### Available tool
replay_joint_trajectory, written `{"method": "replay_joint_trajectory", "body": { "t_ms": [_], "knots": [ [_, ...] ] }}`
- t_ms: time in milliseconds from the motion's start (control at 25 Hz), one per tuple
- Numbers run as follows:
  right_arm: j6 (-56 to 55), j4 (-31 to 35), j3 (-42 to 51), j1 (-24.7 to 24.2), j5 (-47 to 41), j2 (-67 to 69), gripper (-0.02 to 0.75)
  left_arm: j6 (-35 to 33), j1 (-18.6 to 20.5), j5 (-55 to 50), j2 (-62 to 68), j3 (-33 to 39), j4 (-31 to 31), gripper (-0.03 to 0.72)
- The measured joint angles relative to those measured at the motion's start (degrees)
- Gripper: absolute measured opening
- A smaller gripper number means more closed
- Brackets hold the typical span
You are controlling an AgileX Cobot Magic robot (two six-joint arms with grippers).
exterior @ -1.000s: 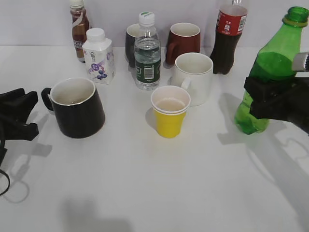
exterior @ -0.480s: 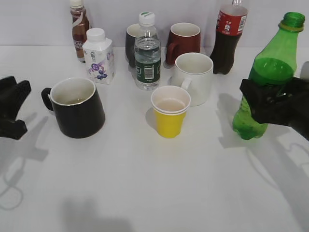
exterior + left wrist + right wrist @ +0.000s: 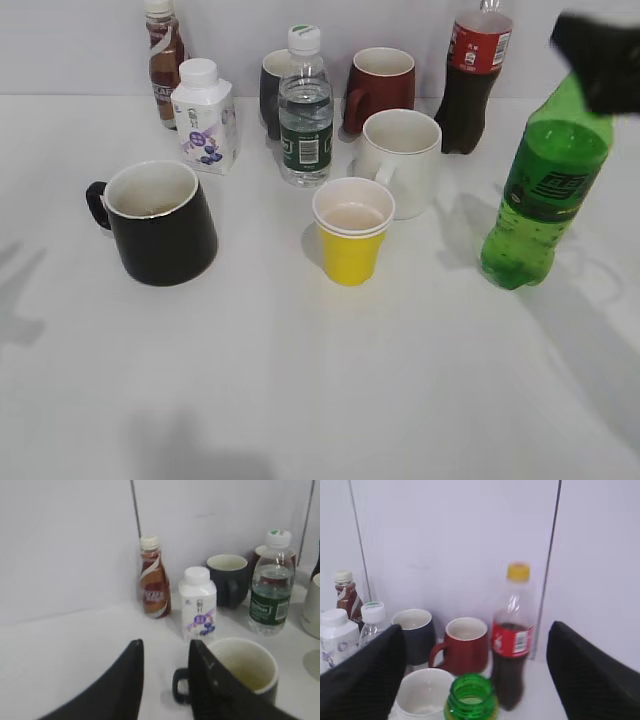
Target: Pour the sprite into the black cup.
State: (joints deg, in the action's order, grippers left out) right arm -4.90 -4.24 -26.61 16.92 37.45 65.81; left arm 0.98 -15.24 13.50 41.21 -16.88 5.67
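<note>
The sprite (image 3: 540, 200), a green plastic bottle, stands upright on the white table at the right, its neck hidden behind my right gripper (image 3: 600, 60). In the right wrist view its uncapped mouth (image 3: 471, 697) sits low between the wide-open jaws of my right gripper (image 3: 477, 630), which touch nothing. The black cup (image 3: 160, 225) stands at the left with its handle pointing left. My left gripper (image 3: 165, 645) is open and empty; the black cup (image 3: 245, 672) lies just right of its right finger. The left gripper is out of the exterior view.
A yellow paper cup (image 3: 350, 240) and a white mug (image 3: 400, 160) stand between the sprite and the black cup. Behind them are a water bottle (image 3: 305, 110), a cola bottle (image 3: 475, 80), a dark red mug (image 3: 380, 88), a small dark mug (image 3: 270, 90), a white carton bottle (image 3: 205, 115) and a brown drink bottle (image 3: 163, 60).
My right gripper has let go of the sprite and risen above its neck; the bottle now stands free. My left gripper has drawn back to the left, out of the exterior view.
</note>
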Motion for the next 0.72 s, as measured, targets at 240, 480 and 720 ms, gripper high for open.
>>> {"method": "replay_joint_trajectory", "body": {
  "t_ms": [240,480,720],
  "knots": [
    [-0.33,-5.10,-8.42,0.00,-32.65,-20.47,0.659,0.00,0.00,-41.14,-17.87,-15.62,-1.70,0.248],
    [1.44,0.44,-10.62,0.00,-67.71,-41.00,0.649,0.02,0.00,-66.00,-27.07,-20.14,-2.79,0.435],
    [4.90,4.97,-10.62,0.00,-102.18,-57.05,0.638,1.57,0.00,-81.91,-34.78,-20.19,-4.28,0.551]
  ]
}}
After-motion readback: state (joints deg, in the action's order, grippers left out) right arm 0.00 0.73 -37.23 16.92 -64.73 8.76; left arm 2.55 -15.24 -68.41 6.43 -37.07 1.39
